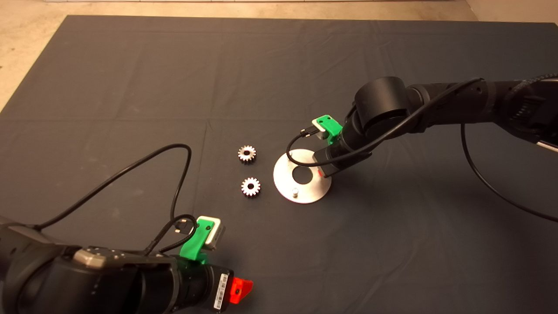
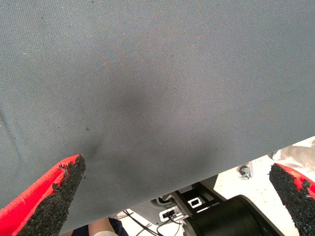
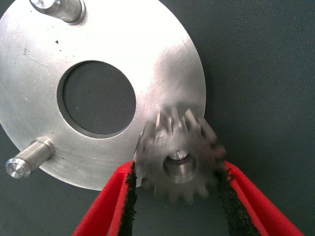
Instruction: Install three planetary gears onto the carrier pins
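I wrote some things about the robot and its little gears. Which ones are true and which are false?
1. Two planetary gears lie loose on the mat. True: the farther gear and the nearer gear sit beside the disc.
2. The right gripper is empty. False: its fingers are shut on a third gear over a carrier pin.
3. The left gripper holds a gear. False: it is open and empty above bare mat.
4. Two pins have no gear on them. True: one bare pin and the other bare pin stand uncovered.
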Robot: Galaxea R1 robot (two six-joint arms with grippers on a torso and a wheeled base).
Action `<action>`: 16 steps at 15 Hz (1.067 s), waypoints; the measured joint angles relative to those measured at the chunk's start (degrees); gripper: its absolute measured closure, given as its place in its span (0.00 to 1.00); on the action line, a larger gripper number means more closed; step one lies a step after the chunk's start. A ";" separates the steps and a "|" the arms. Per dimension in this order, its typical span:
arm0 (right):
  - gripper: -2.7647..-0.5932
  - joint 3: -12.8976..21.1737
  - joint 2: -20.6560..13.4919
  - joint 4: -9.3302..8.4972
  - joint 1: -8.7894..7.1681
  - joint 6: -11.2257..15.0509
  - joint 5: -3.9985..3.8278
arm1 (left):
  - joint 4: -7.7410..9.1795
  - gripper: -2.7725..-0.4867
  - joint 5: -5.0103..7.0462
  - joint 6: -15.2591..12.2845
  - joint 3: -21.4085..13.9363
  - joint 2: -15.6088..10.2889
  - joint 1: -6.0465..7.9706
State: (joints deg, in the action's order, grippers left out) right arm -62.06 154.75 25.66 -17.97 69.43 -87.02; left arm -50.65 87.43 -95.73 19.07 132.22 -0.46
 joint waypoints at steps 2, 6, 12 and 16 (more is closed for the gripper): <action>0.73 0.00 0.00 0.00 -0.13 0.00 0.02 | 0.00 0.01 0.00 0.00 0.00 0.00 0.00; 0.67 0.00 0.00 -0.01 -0.13 -0.02 0.02 | 0.02 0.01 0.00 0.00 0.00 0.00 0.00; 0.54 0.32 -0.17 -0.01 -0.13 0.00 -0.02 | 0.00 0.01 0.00 -0.02 0.00 0.00 0.00; 0.46 1.28 -0.30 -0.11 -0.16 0.00 -0.16 | 0.00 0.01 -0.02 0.00 0.00 0.00 0.00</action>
State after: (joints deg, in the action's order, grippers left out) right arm -60.78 154.44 25.55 -18.13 69.43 -87.17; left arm -50.65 87.41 -95.73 19.07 132.22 -0.46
